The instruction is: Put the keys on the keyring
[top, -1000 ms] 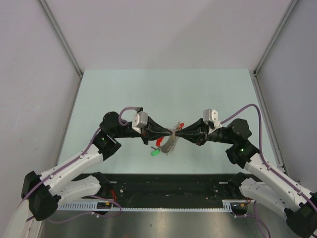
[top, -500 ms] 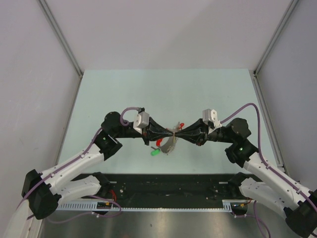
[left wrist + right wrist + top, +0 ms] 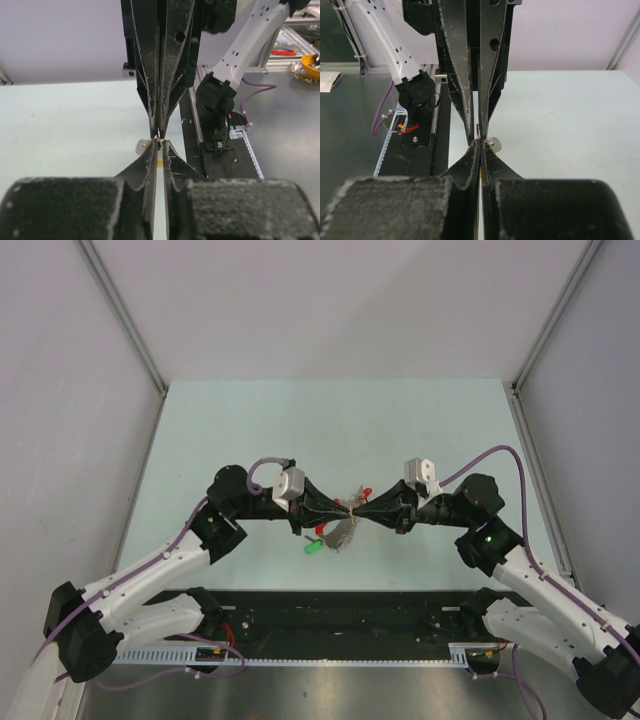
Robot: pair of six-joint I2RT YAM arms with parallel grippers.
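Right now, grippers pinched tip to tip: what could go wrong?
1. The left gripper and right gripper meet at one tiny spot; slight misalignment could clash them or pop the held piece out.
2. The keyring's grey tag dangles below; a slip may drop it by the green key.

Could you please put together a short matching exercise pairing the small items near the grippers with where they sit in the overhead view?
Items:
1. green key
2. red key
3. grey tag

Places:
A. just beyond where the left gripper and right gripper meet tip to tip
B. just on the near side of that meeting point
C. lowest and leftmost of the three in the view

Pairs: 1-C, 2-A, 3-B.
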